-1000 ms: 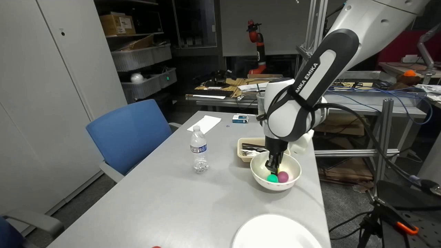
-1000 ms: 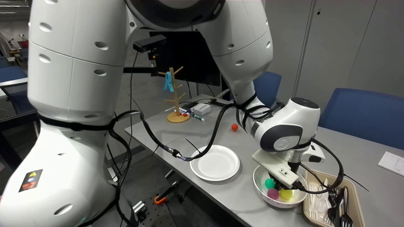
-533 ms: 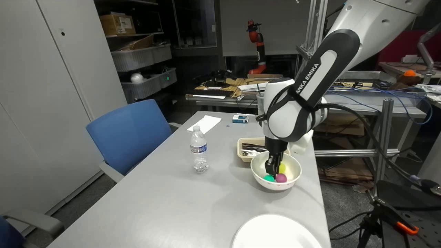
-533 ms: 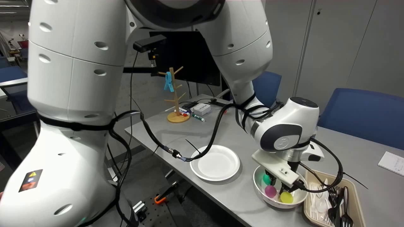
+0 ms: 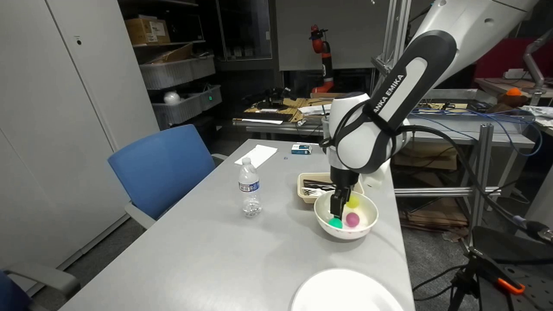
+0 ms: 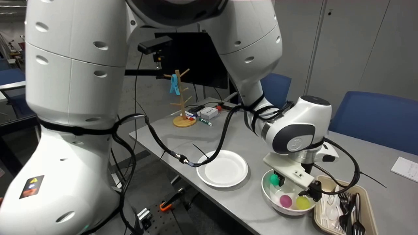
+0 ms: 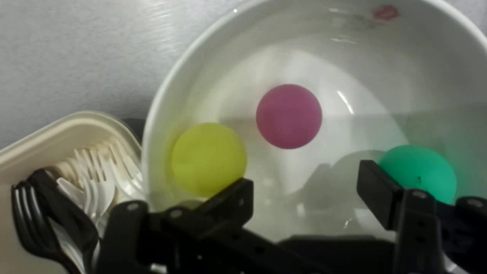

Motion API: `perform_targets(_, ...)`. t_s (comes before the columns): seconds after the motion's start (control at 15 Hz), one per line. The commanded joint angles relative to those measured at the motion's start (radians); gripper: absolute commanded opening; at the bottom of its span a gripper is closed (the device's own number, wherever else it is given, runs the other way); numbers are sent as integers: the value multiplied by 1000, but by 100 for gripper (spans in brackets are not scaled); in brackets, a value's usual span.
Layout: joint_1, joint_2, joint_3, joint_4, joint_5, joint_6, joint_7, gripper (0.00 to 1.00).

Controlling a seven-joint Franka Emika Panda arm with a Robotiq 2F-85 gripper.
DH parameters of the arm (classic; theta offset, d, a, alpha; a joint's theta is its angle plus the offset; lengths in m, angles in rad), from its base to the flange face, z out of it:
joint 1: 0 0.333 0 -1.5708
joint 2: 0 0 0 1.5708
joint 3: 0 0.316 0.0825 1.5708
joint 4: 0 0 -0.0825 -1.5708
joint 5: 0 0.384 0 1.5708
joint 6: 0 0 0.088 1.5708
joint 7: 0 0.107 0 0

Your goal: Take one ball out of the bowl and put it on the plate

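The pinkish-magenta ball lies on the floor of the white bowl, in front of my fingertips and apart from them. My gripper stands open over the bowl, nothing between its fingers. In the wrist view, the left fingertip overlaps the edge of a yellow ball and the right one covers part of a green ball; whether they touch I cannot tell. All these balls are inside the bowl. A flat white plate rests on the table beside the bowl with nothing on it, partly crossed by the arm's cable.
A beige tray of plastic cutlery stands close beside the bowl. A water bottle is farther along the table. At the other end are a wooden stand, markers, a small white box and a red-orange ball.
My gripper has opened and risen slightly. The balls in the bowl have spread apart, green and yellow to opposite sides. On the table, the red-orange ball has rolled away toward the white box.
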Motion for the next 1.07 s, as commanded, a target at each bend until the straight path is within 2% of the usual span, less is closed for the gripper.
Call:
perform_targets(0.0,-11,-5,5,2,-32,-35,-31,100)
perform_targets(1.0,-12,-4,6,-8,-36,-42,-70,100)
